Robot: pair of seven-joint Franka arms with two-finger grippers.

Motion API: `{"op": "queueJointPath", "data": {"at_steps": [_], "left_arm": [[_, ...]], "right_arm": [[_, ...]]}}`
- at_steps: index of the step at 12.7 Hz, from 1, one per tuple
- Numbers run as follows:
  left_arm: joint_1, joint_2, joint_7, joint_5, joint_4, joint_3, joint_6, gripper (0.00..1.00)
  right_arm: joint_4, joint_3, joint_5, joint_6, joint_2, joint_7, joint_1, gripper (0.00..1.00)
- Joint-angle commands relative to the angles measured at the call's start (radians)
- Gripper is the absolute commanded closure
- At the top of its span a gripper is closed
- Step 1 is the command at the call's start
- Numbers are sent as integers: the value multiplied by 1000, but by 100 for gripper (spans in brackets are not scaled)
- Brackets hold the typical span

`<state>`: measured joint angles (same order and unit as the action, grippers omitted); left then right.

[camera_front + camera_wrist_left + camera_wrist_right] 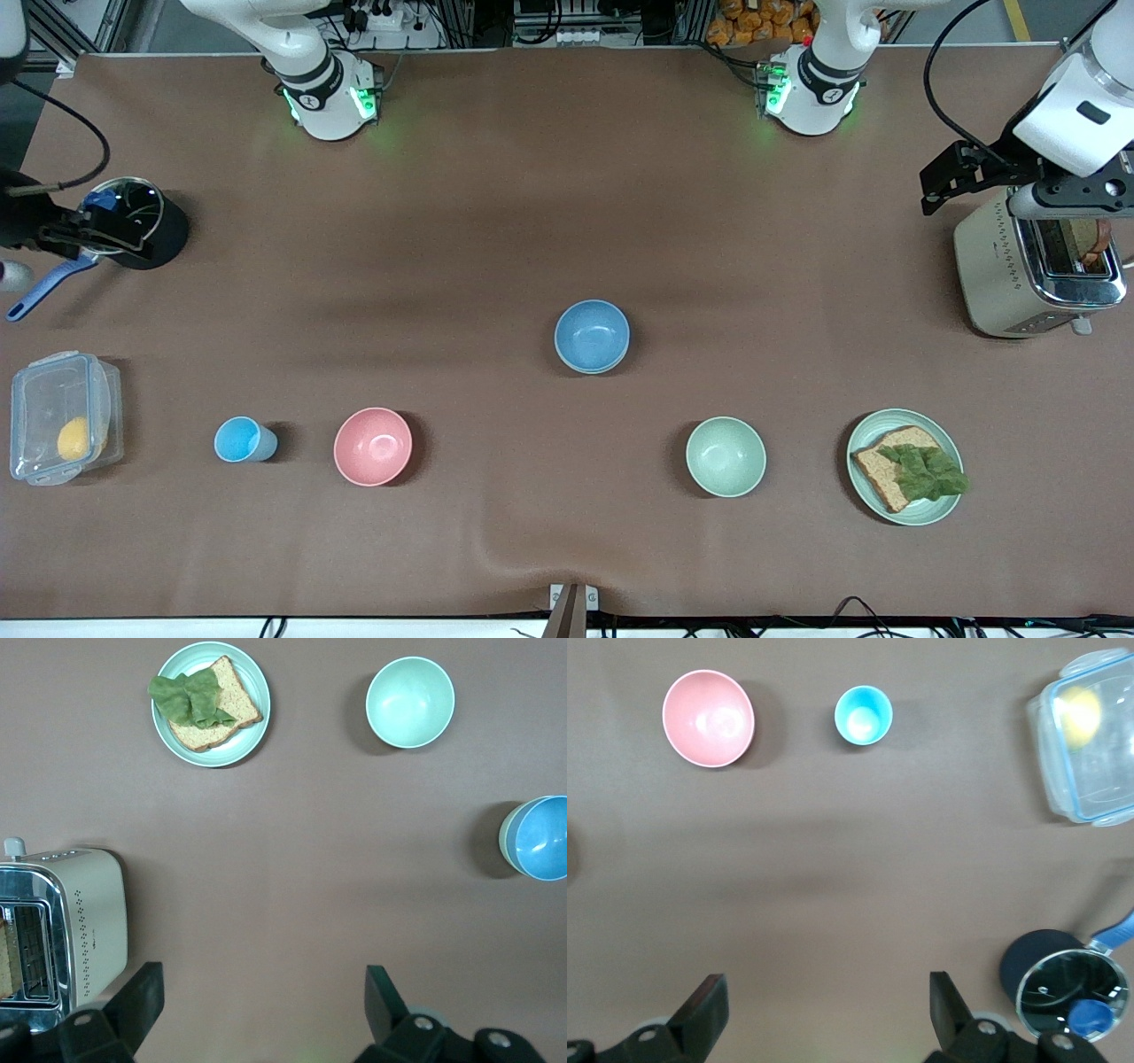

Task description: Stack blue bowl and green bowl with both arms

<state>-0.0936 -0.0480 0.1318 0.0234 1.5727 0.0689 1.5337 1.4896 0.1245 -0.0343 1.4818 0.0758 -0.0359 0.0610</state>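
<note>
The blue bowl [592, 335] sits nested inside the green bowl near the middle of the table. Only a thin sage edge of the green bowl [592, 369] shows under it in the front view. In the left wrist view the blue bowl [542, 838] shows with the green bowl's rim [506, 835] beside it. My left gripper [930, 188] is open and empty, up over the table beside the toaster; its open fingers also show in its wrist view [263, 988]. My right gripper [120, 237] is open and empty over the black pot, as its wrist view [826, 992] also shows.
A pale mint bowl [726, 456] and a mint plate [886, 420] with bread and lettuce lie nearer the camera toward the left arm's end. A pink bowl [373, 447], light-blue cup [239, 439], lidded container [62, 416] and black pot [146, 232] are toward the right arm's end. A toaster [1019, 266] stands under the left arm.
</note>
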Motion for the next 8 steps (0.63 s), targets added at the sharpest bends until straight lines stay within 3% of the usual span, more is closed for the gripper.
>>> {"op": "queueJointPath", "data": {"at_steps": [1,8], "left_arm": [[43,-4,-29,4,-11,-3,-12,0],[71,13,-29,1,-37,-1,-20,0]], "right_arm": [[-20,-60,43,-26,-17,1,-53,0],[-32,-62,65,-14,-13,16,-44,0]]}}
